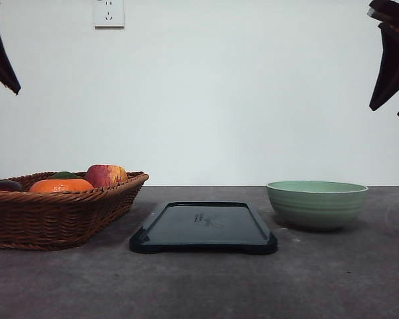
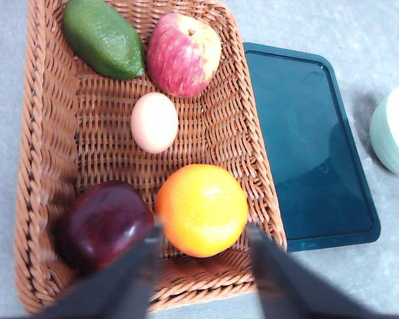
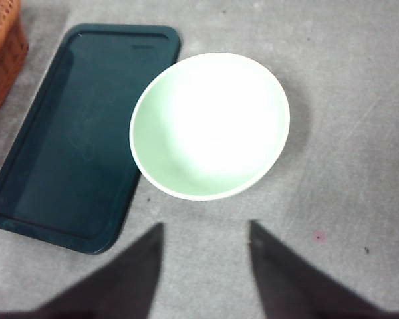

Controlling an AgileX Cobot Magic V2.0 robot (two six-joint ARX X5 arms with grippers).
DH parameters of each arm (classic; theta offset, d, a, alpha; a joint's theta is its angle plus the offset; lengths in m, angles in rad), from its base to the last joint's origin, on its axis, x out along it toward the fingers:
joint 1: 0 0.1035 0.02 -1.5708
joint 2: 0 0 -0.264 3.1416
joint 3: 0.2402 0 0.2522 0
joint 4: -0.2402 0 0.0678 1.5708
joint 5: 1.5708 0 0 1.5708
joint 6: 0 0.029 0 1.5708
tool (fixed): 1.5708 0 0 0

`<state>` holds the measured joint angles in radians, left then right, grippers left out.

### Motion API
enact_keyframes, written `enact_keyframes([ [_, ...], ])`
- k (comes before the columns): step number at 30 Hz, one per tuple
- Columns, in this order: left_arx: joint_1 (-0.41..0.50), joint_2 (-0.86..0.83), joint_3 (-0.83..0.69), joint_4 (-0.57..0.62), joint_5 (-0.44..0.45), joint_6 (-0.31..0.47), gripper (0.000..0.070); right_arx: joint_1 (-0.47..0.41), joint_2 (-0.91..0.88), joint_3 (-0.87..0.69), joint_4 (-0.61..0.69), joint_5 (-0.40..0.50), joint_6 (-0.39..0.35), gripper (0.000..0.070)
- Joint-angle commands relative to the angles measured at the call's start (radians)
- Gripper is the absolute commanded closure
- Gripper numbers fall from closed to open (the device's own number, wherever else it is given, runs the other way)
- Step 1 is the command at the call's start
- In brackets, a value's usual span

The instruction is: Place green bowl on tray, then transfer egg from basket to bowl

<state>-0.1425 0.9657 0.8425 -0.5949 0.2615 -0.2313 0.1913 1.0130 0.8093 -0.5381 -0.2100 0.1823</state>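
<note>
Bowl (image 1: pixel 316 203) stands on the table (image 1: pixel 199 286) at right of the front view, just beside the empty tray (image 1: pixel 203 227) at centre. Egg (image 2: pixel 154 122) lies mid-basket (image 1: pixel 53 216) at left, among apple (image 2: pixel 183 54) and orange (image 2: pixel 202 210). Left gripper (image 2: pixel 201 249) hangs over the basket and right gripper (image 3: pixel 205 242) over the bowl, both jaws open and empty.

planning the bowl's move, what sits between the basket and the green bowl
The tray, empty, lies between the basket and the green bowl in the front view, with bare table either side.
</note>
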Motion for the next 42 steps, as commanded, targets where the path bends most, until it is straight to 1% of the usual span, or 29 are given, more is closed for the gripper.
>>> enact_keyframes([
  [1,-0.004,0.006,0.021,0.011,0.003,0.018,0.0383,0.005,0.005,0.023,0.005,0.001,-0.003,0.0394],
  [4,-0.004,0.006,0.021,0.011,0.003,0.017,0.0383,0.002,0.012,0.037,-0.005,0.001,0.025,0.0395],
  [6,-0.004,0.006,0.021,0.01,0.003,0.015,0.0383,-0.007,0.036,0.076,-0.046,0.005,0.029,0.0395],
  [11,-0.004,0.006,0.021,0.01,0.003,0.009,0.0383,-0.05,0.164,0.225,-0.182,0.01,0.026,0.0395],
  [15,-0.004,0.006,0.021,0.01,0.003,0.009,0.0384,-0.079,0.286,0.335,-0.247,0.011,0.006,0.0395],
  [20,-0.004,0.006,0.021,0.011,0.003,0.009,0.0385,-0.095,0.419,0.42,-0.253,0.008,-0.018,0.0396],
  [28,-0.003,0.006,0.021,0.025,0.002,0.01,0.039,-0.097,0.63,0.519,-0.252,0.009,-0.048,0.0397],
  [36,-0.003,0.006,0.021,0.052,0.002,0.009,0.039,-0.097,0.774,0.579,-0.249,0.007,-0.063,0.0399],
  [39,-0.003,0.006,0.021,0.052,0.002,0.009,0.039,-0.097,0.807,0.581,-0.247,0.007,-0.069,0.0443],
  [42,-0.003,0.006,0.021,0.052,0.002,0.009,0.039,-0.097,0.836,0.581,-0.249,0.008,-0.071,0.0454],
])
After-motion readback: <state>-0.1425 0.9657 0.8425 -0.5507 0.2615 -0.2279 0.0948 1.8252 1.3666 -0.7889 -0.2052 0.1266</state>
